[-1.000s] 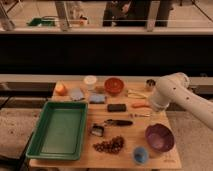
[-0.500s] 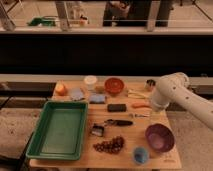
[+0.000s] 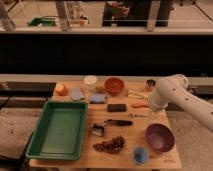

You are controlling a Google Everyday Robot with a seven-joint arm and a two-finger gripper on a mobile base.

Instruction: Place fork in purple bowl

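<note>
The fork (image 3: 136, 116) lies flat on the counter (image 3: 127, 134), up and left of the purple bowl (image 3: 160, 137), not in it. The gripper (image 3: 151, 112) hangs behind the bowl, just beside the fork's right end. I cannot tell if its jaws are released or clenched.

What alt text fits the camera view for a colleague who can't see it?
A white robot arm reaches in from the right, its claw low over a wooden table near the fork, with the purple bowl nearer the front corner. A green tray fills the table's left side.
</note>
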